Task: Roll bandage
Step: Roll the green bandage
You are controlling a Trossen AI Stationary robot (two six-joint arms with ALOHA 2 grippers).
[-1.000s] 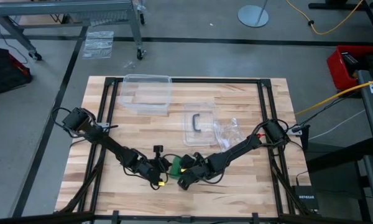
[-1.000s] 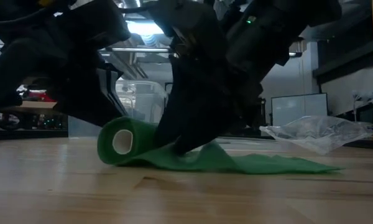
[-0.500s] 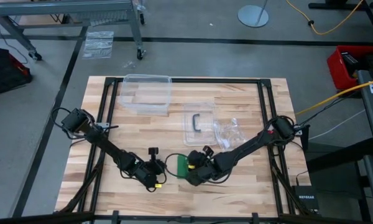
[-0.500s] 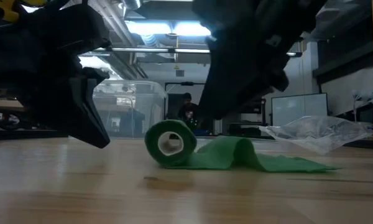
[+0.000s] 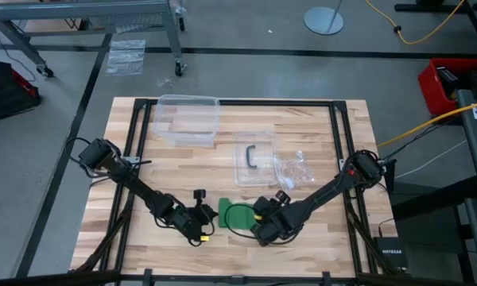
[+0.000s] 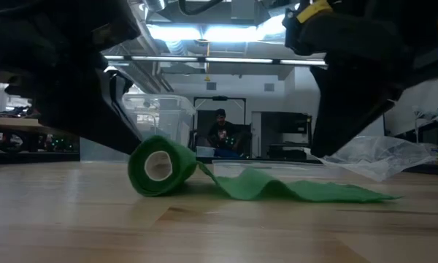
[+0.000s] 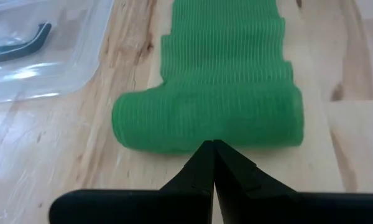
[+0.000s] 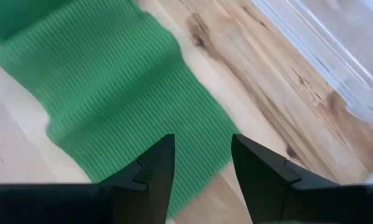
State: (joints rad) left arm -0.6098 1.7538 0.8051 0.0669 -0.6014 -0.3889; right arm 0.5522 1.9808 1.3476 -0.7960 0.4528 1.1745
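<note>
The green bandage lies on the wood table, partly rolled. Its roll [image 6: 159, 166] rests on its curved side, and the loose strip [image 6: 299, 188] runs rippled from it toward the table's right; both also show in the high view [image 5: 226, 209]. My left gripper [image 7: 211, 144] is shut, with its tips at the roll's side [image 5: 212, 213]. My right gripper [image 8: 202, 140] is open and hovers over the strip's free end [image 8: 112, 81], raised off the table [image 5: 254, 222]. My left gripper's shut fingertips stand level against the roll's curved side [image 7: 211, 132], coming from the table's left. I cannot tell whether they touch it. The roll lies on the table with its strip trailing away from the fingers.
A clear plastic tub [image 5: 187, 119] stands at the far left. A clear lid with a dark handle [image 5: 252, 159] and a crumpled clear bag [image 5: 292, 168] lie just beyond the bandage. A person [image 6: 220, 131] sits in the room behind.
My right gripper has come off the bandage, risen and gone toward the table's right edge. My left gripper has stayed about in place near the roll. The roll rolled toward the right, then back a little toward the left; the strip's free end stayed put.
</note>
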